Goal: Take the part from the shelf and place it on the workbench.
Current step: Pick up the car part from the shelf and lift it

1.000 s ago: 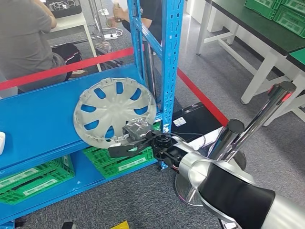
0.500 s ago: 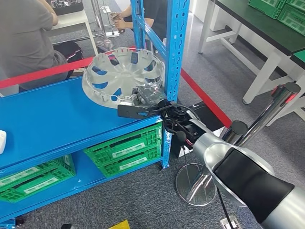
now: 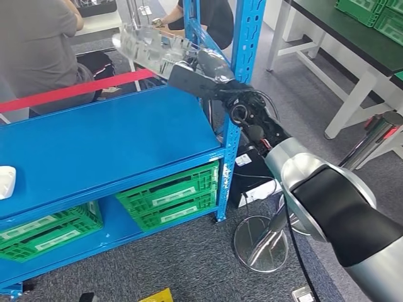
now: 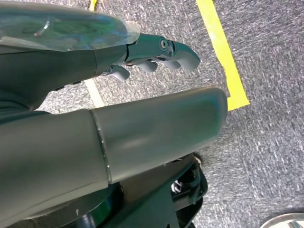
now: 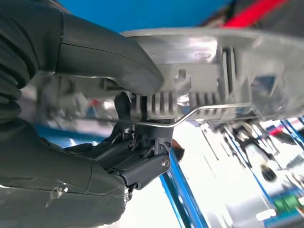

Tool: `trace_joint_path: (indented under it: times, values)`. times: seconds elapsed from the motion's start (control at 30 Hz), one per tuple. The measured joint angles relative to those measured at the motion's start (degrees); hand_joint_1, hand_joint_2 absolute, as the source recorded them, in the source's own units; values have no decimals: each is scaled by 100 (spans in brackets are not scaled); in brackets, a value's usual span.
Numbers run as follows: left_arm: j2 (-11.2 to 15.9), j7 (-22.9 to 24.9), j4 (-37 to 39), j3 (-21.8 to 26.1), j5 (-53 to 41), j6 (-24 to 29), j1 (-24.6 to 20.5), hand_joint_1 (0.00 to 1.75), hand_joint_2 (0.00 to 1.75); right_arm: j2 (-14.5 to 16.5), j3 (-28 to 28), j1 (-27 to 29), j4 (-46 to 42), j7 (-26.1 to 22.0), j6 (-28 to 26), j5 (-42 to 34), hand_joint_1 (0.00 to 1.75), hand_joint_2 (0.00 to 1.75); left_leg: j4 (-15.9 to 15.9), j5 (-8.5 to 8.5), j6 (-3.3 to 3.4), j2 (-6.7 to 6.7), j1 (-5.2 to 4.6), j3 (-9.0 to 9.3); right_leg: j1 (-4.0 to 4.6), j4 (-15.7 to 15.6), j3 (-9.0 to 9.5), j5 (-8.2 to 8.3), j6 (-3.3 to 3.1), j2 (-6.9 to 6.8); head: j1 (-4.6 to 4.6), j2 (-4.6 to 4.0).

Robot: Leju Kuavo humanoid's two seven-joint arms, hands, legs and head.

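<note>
The part is a silver-grey wheel cover [image 3: 145,44], held in the air well above the blue shelf board [image 3: 119,135] and tilted nearly edge-on. My right hand [image 3: 199,78] grips its near rim, just left of the blue upright [image 3: 243,56]. In the right wrist view the thumb [image 5: 107,52] presses on the wheel cover's ribbed rim [image 5: 215,66] and dark fingers [image 5: 143,166] clamp it from the other side. The green-topped workbench [image 3: 342,38] stands at the far right. My left hand [image 4: 157,50] hangs over grey carpet, holding nothing.
Green crates [image 3: 166,195] fill the lower shelf, and a white object [image 3: 7,181] lies at the board's left end. People sit behind the shelf [image 3: 33,44]. A round metal stand base [image 3: 259,242] is on the floor. Green crates [image 3: 368,12] sit on the workbench.
My right hand has lifted the wheel cover off the shelf board, up and back, tipping it from flat to nearly edge-on. The view has shifted slightly.
</note>
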Motion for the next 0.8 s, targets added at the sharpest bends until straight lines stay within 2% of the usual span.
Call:
trace_joint_path:
  times: [0.3,0.6,0.8]
  values:
    - [-3,-1,0,-105,-38,-6,-46,0,0,-9,-408,-518,467,-398,301,-543,175,175,5,23,34,-51,-3,-39,6,-50,13,24,35,-46,1,0]
    - [-7,-25,0,-115,31,-2,-48,0,0,-4,-538,-651,789,-528,557,-679,175,175,5,23,45,-56,-6,-44,3,-104,39,50,67,-46,2,0]
    - [-8,-37,0,-138,18,-3,-52,0,0,17,-574,-682,981,-587,986,-911,175,175,6,20,53,-62,-7,-43,2,-114,46,53,72,-47,1,0]
